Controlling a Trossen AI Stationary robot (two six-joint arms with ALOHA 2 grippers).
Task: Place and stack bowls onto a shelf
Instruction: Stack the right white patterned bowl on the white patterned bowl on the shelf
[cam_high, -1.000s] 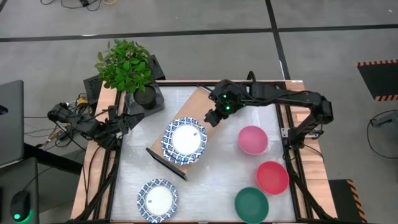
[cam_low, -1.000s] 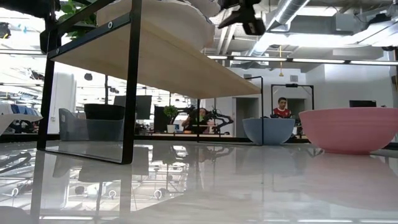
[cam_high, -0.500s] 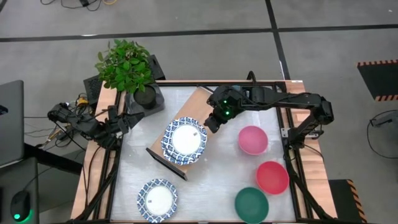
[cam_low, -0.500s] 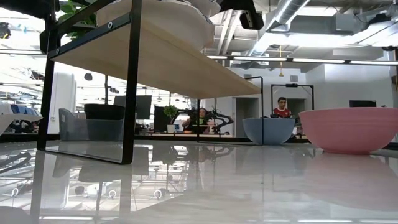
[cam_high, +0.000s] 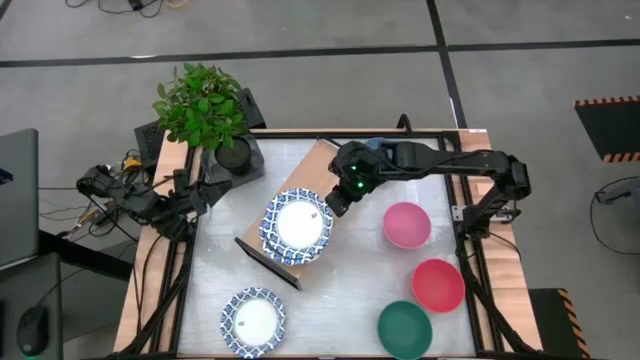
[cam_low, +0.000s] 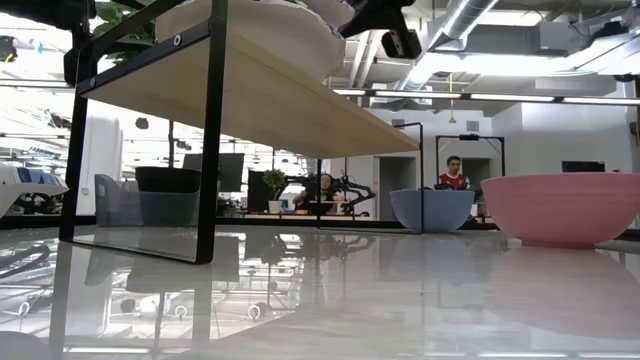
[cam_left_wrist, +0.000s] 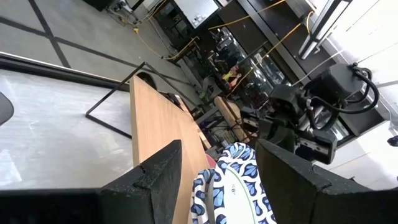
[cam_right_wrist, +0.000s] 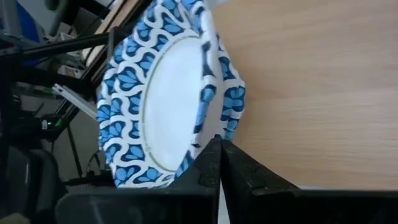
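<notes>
The shelf (cam_high: 315, 165) stands slantwise in the middle of the table. On it sits a stack of white dishes with blue patterned rims (cam_high: 297, 225). My right gripper (cam_high: 335, 200) is shut, its fingertips at the stack's rim on the side toward the table's right. One more patterned dish (cam_high: 253, 320) lies on the table at the near left. The pink bowl (cam_high: 407, 224), red bowl (cam_high: 438, 284) and teal bowl (cam_high: 404, 328) rest on the table at the right. A slate blue bowl (cam_low: 432, 210) shows in the low view. My left gripper (cam_left_wrist: 217, 180) waits open at the table's left edge. My right gripper's shut fingers (cam_right_wrist: 239, 168) reach the outer rim of the upper dish (cam_right_wrist: 208, 124), on its side toward the table's right. They come slanting down from the far right. Whether they touch the rim I cannot tell. The dish lies on the stack on the shelf.
A potted plant (cam_high: 200, 105) stands at the table's far left corner, behind the shelf's far end. The shelf's black frame legs (cam_low: 210, 130) rise from the tabletop. People sit in the room beyond the table.
My right gripper has moved toward the near left and down, from above the shelf's bare board to the right rim of the dish stack. The bowls and dishes have stayed where they were.
</notes>
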